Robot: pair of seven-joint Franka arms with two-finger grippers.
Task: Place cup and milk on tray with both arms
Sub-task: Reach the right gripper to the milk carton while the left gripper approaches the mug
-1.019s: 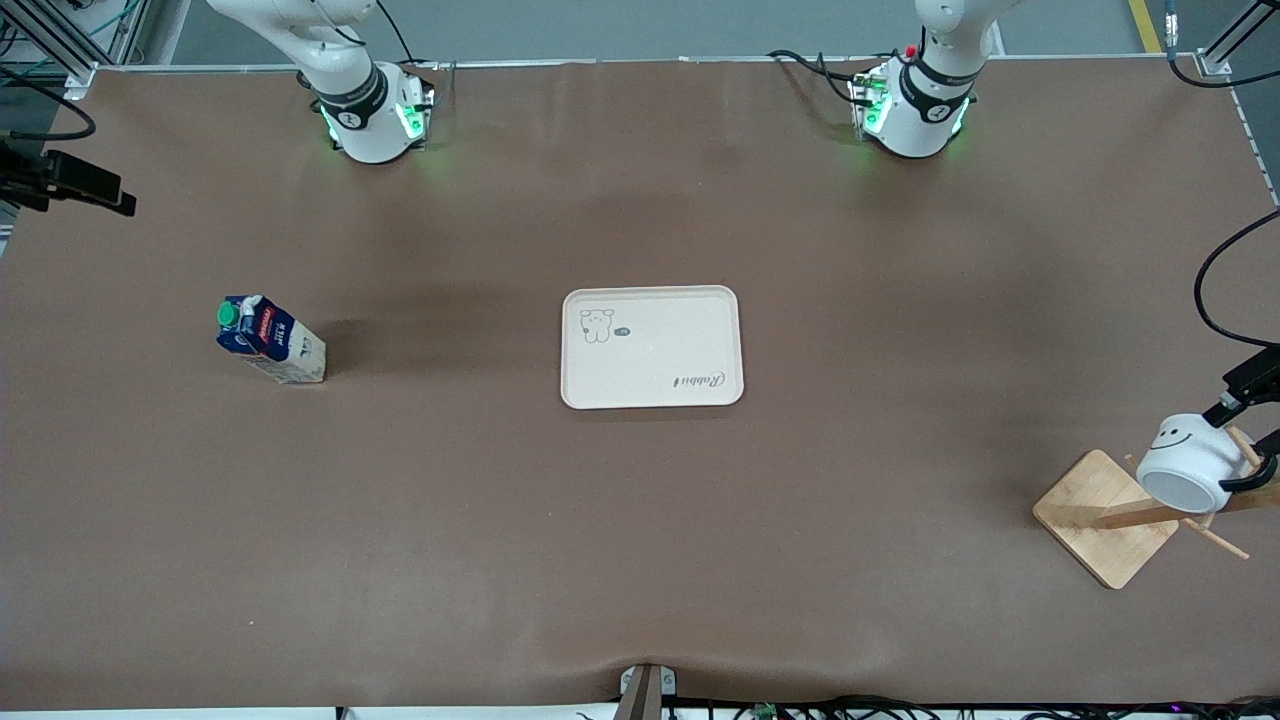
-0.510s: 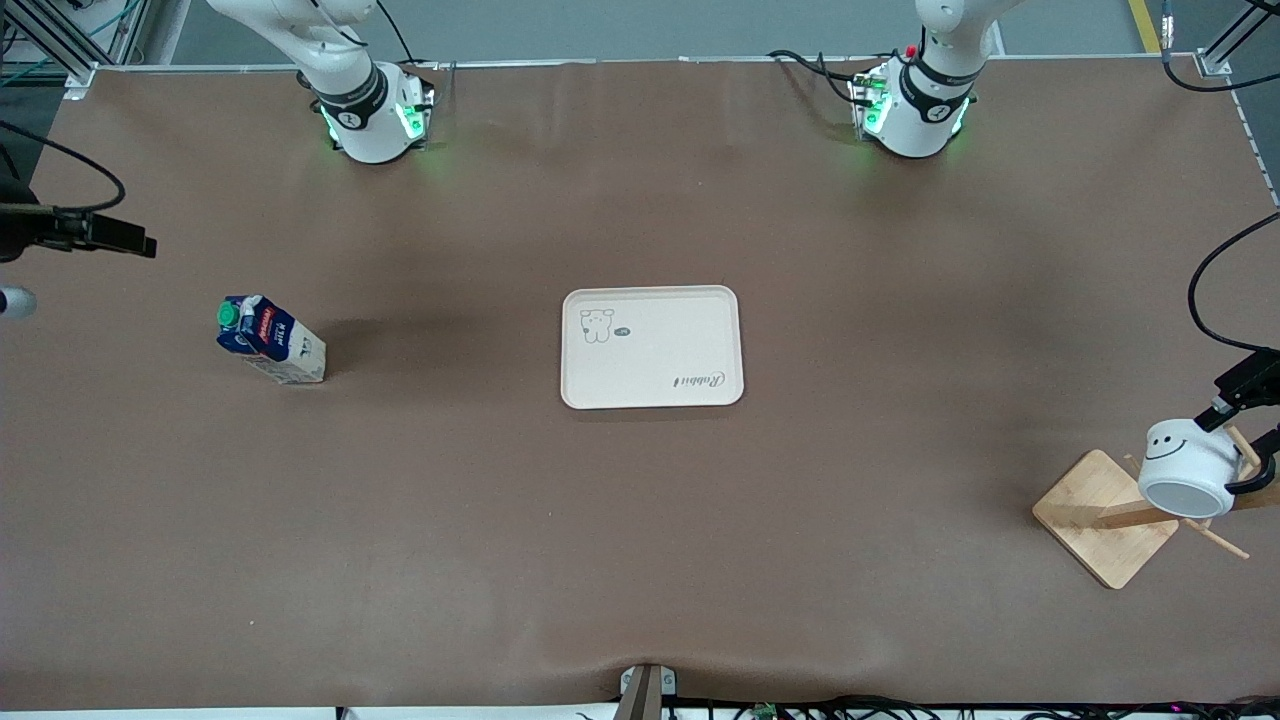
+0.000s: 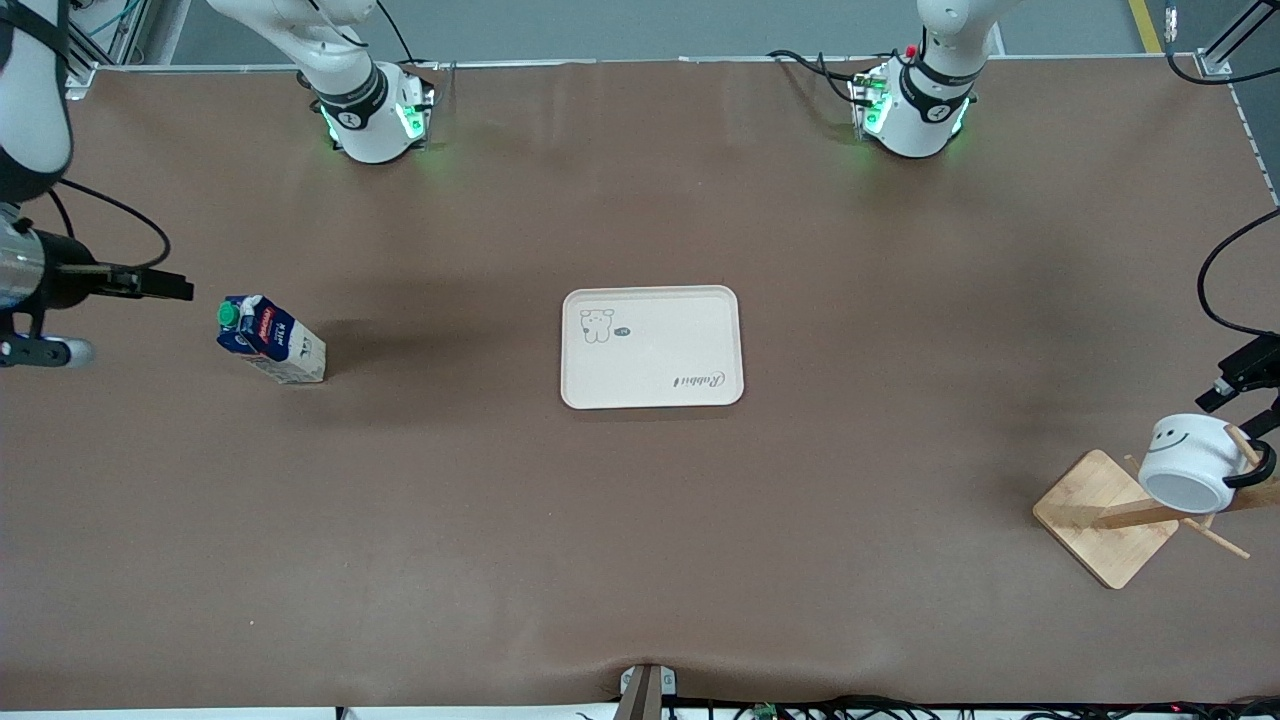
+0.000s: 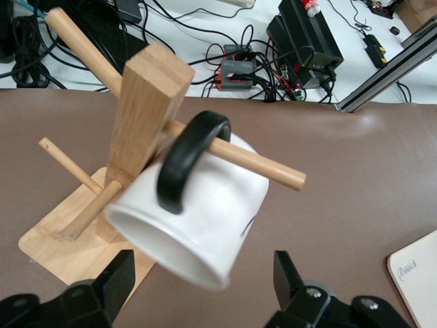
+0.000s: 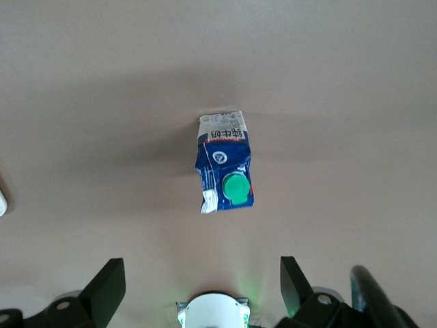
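**A:** What do you get from the front view?

**B:** The flat cream rectangular tray (image 3: 652, 347) lies bare mid-worktop. The dark-blue and white gable-top milk carton (image 3: 270, 340) stands toward my right arm's end. My right gripper (image 3: 150, 284) hangs just beside it, a little nearer the camera. The small white smiley mug (image 3: 1192, 462) hangs on the wooden peg rack (image 3: 1108, 517) at my left arm's end, my left gripper (image 3: 1243, 385) close above it.

**A:** And your left wrist?

**B:** My fingers (image 4: 115, 285) are apart, still short of the mug (image 4: 194, 219), not touching it. Its black handle (image 4: 186, 159) is hooked over a peg (image 4: 263, 165). If I pull sideways instead of along the peg, I'd guess the handle snags and the rack tips.

**A:** Right wrist?

**B:** Fingers (image 5: 108, 284) spread wide above the carton (image 5: 226, 171), green cap (image 5: 235, 186) up. The carton sits nearly square to my fingers but far below them, so closing now would grip nothing.
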